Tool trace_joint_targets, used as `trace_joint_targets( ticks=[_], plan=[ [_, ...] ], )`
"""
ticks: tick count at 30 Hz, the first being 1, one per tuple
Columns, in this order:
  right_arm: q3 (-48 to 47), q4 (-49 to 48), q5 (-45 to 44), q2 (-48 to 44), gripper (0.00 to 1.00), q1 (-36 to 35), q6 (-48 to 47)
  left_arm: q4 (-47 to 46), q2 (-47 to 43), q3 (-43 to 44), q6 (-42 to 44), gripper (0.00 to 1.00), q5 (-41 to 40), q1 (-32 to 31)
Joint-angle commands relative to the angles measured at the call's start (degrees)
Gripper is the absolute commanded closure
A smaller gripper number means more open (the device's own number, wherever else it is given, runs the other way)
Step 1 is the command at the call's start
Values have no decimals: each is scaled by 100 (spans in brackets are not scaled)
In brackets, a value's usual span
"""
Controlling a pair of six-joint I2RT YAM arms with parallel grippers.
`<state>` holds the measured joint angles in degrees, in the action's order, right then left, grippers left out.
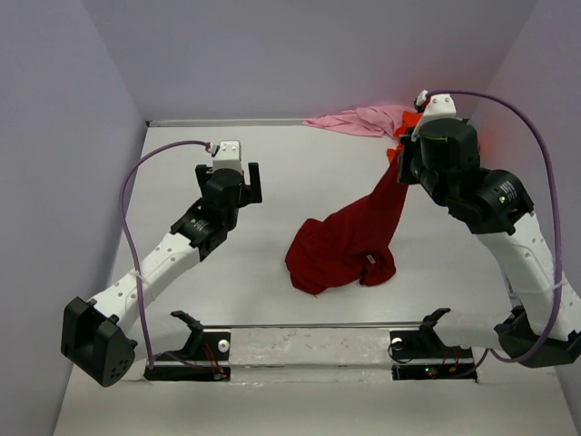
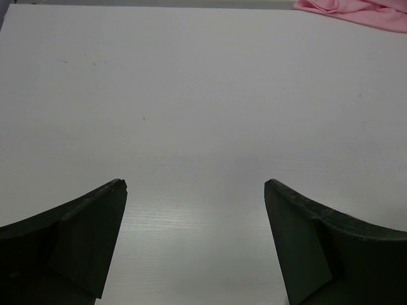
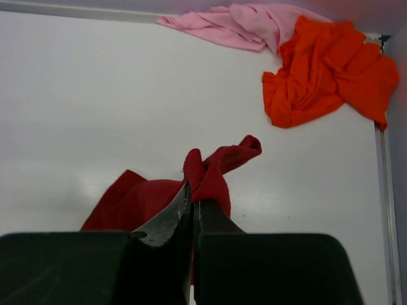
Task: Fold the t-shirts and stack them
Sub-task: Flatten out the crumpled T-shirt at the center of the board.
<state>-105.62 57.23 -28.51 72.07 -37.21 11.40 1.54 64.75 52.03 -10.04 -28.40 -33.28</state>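
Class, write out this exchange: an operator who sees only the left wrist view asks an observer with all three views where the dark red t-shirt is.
Operator: Where is the dark red t-shirt?
Observer: The right gripper is shut on one end, holding it up; the rest lies bunched on the table.
Operator: Any third shirt?
Observer: Yes, an orange t-shirt lies crumpled in the far right corner, right beside the pink t-shirt.
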Motion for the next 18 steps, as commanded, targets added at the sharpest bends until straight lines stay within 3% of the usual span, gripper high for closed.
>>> trace_joint_targets(
  ticks=[1,4,6,13,18],
  plan=[
    [927,-29,-874,-456,100,-41,204,-163,-15,105,-50,1,2,5],
    [1315,191,-1016,-720,100,-41,415,-163,-33,105,-68,1,1,5],
    [1877,209,-605,-826,100,-41,609,-163,-42,106,-59,1,-7,5],
    [4257,-1072,1083,-704,100,-41,1066,-163,-85,97,-50,1,-34,5],
    [4805,-1996,2225,-142,100,-163,1303,-163,-77,97,-50,1,-16,-3]
  ],
)
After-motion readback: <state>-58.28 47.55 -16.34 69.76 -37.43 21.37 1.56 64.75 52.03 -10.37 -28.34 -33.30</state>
